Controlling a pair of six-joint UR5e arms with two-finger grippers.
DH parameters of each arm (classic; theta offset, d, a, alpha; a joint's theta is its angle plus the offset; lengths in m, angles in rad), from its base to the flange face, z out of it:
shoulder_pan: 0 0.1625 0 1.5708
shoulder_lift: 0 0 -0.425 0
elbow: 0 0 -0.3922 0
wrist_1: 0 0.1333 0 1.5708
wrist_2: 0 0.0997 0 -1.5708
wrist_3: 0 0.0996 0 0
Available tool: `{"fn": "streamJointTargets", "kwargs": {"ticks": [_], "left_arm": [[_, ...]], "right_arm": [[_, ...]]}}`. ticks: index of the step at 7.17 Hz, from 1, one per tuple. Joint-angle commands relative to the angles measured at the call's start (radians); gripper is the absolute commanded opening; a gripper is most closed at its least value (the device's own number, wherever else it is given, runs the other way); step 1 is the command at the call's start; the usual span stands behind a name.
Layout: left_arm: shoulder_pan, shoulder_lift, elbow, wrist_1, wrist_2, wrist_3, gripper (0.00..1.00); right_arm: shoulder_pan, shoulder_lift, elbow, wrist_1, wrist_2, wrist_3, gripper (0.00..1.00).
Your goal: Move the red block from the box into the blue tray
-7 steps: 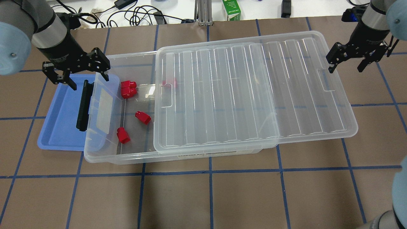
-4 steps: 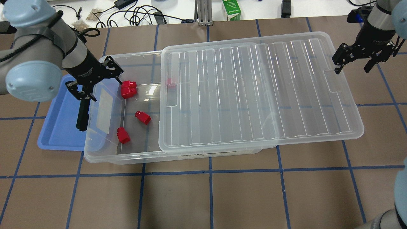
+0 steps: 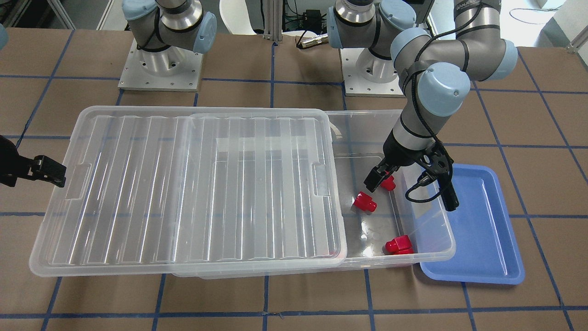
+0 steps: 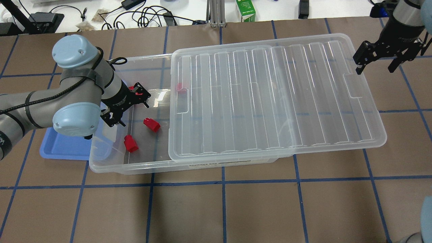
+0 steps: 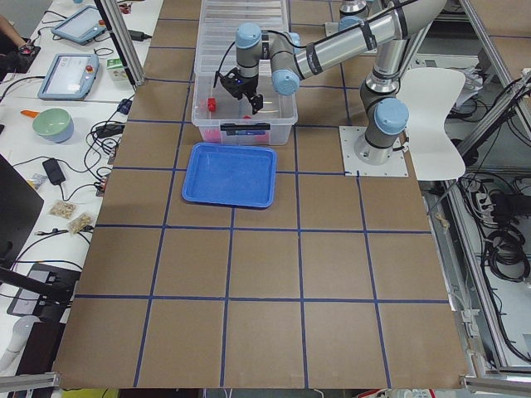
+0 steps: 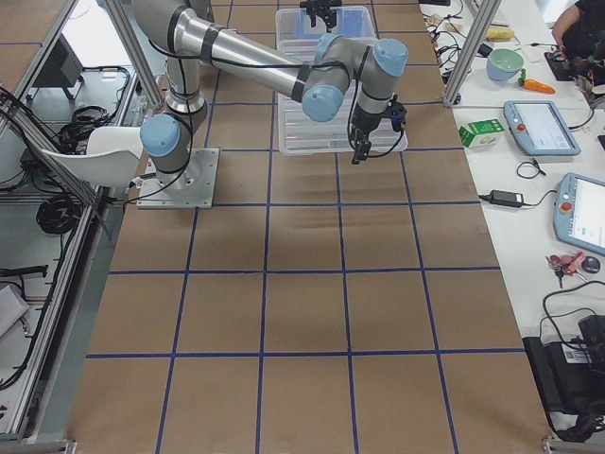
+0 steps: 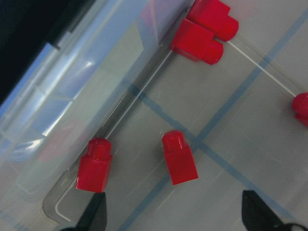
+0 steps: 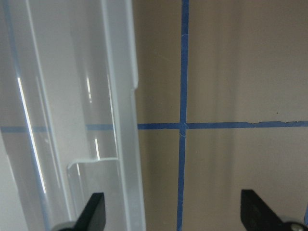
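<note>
The clear box (image 4: 135,168) lies across the table with its ribbed lid (image 4: 270,98) slid aside, so its left end is open. Red blocks lie in that open end: one (image 4: 152,124), another (image 4: 131,143), and a partly hidden one under the lid edge (image 4: 180,87). My left gripper (image 4: 130,109) is open and empty above these blocks. In the left wrist view two blocks (image 7: 94,166) (image 7: 180,156) lie ahead of its fingertips and a pair (image 7: 202,29) lies farther off. The blue tray (image 4: 64,148) sits empty beside the box's left end. My right gripper (image 4: 375,67) is open and empty beyond the lid's far right end.
The lid (image 3: 183,184) overhangs the box toward my right. My left forearm (image 4: 77,111) covers part of the tray and the box's latch end. A green carton (image 4: 245,10) and cables (image 4: 148,15) lie past the table's far edge.
My left gripper moved from above the tray and latch bar to over the box's open end, still open. The lid slid further right. My right gripper stayed just past the lid's end.
</note>
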Motion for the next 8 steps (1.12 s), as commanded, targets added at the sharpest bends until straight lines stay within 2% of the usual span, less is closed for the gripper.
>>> {"fn": "streamJointTargets", "kwargs": {"ticks": [1,5,8], "left_arm": [[-0.034,-0.036,-0.015,0.03,0.009,-0.001,1.0],[-0.035,-0.135,-0.015,0.131,0.009,0.025,1.0],[-0.045,-0.163,-0.023,0.133,0.009,0.019,1.0]], "right_arm": [[0.008,-0.082,-0.001,0.083,0.002,0.0,1.0],[0.009,-0.227,0.015,0.155,-0.008,0.01,1.0],[0.009,-0.239,0.02,0.166,-0.004,0.008,1.0]]}}
